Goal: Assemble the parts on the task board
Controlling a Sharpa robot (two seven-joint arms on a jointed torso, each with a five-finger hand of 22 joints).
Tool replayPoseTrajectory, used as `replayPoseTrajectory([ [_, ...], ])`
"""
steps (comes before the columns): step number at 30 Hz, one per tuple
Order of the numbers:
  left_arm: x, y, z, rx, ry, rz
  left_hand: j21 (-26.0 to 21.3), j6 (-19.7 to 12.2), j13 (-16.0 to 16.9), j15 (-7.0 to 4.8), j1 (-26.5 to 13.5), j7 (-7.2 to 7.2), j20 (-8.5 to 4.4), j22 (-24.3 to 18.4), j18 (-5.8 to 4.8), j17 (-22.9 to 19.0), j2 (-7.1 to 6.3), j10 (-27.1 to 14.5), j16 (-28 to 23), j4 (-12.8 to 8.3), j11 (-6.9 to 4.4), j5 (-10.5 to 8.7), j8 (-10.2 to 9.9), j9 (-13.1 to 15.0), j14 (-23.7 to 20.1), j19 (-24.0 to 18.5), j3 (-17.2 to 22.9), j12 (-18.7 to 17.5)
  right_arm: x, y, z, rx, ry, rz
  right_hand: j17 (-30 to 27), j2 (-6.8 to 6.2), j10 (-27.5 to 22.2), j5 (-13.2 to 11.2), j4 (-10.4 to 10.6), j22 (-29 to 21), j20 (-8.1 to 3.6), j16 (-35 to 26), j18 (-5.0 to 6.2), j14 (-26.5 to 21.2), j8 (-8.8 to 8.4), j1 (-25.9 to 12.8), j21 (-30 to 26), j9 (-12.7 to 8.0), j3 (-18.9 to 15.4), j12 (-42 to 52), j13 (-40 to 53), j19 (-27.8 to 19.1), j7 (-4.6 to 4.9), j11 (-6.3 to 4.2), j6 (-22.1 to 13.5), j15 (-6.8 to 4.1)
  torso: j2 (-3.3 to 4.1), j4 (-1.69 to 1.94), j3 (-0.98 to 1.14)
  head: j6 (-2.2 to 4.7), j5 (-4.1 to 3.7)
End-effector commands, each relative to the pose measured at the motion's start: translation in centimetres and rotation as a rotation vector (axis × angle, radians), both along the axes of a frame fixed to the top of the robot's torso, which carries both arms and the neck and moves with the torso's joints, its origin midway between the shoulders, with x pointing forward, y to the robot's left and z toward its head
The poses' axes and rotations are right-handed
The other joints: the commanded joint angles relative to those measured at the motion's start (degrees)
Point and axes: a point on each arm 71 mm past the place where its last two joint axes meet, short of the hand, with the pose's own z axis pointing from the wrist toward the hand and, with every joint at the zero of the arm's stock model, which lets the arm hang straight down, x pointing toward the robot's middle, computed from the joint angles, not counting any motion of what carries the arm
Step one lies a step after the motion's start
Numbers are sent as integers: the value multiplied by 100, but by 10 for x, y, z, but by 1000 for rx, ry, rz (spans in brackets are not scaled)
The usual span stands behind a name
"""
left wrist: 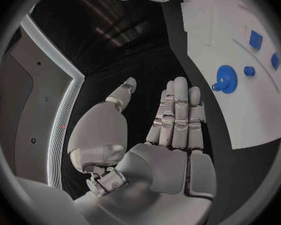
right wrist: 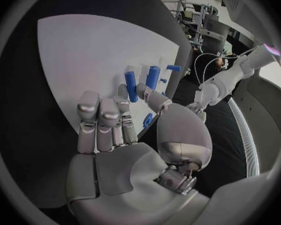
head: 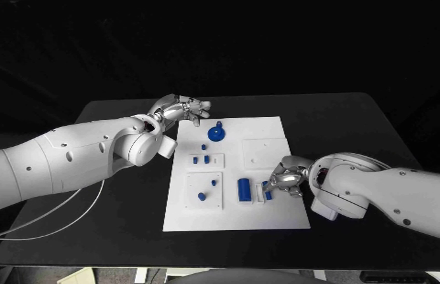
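Note:
The white task board [head: 266, 128] lies in the middle of the black table. On it are a blue gear [head: 216, 133], several small blue parts such as one [head: 203, 147] near the gear, and a blue cylinder [head: 244, 189] by a white bar [head: 259, 195]. My left hand [head: 184, 110] hovers at the board's back left corner, fingers spread and holding nothing; its wrist view shows the fingers [left wrist: 178, 112] straight beside the gear [left wrist: 225, 79]. My right hand [head: 287, 179] is at the board's right side, just right of the cylinder [right wrist: 131, 85], nearly closed around a small blue part.
Two raised white square plates sit on the board, one [head: 266, 152] at the right and one [head: 203, 190] at the front left. A white cable [head: 55, 223] trails off the table's left edge. Bare black table [head: 348, 125] surrounds the board.

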Motion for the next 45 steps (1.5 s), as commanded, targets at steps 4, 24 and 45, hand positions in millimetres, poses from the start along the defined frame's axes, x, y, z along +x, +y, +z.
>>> replayPoseTrajectory([
  [4,-1,-2,1,-3,-3,-19,-40,10,5,16,21,-31,-197,9,-35,9,52,22,-30,-37,-20,-7,26,-2,-6,5,10,19,0,3,-4,13,58,-3,-10,6,40,-22,26,67,1,-6,315,6,-10,-114,32,-20,-63,-8,-5,20,5,-5,33,-27,1,3,-4,-9,11],
  [24,-1,-2,0,-2,2,-22,-43,9,5,16,10,-30,-197,13,-37,12,51,20,-32,-35,-19,-11,27,-3,-7,5,4,18,-1,14,-6,9,74,33,-18,-25,30,-144,52,66,-9,-14,315,3,-23,-156,24,-46,-111,-15,0,9,7,-3,32,-27,-1,-5,1,-25,49],
  [45,-1,-2,0,2,3,-22,-47,6,4,17,3,-30,-197,17,-38,15,53,17,-36,-35,-18,-15,26,-5,-8,6,1,16,1,15,-6,14,67,31,-26,-348,-8,-474,219,66,-48,-21,315,-9,-44,-449,6,-99,-615,-29,22,-13,11,1,6,-29,-1,-7,3,-41,69],
])
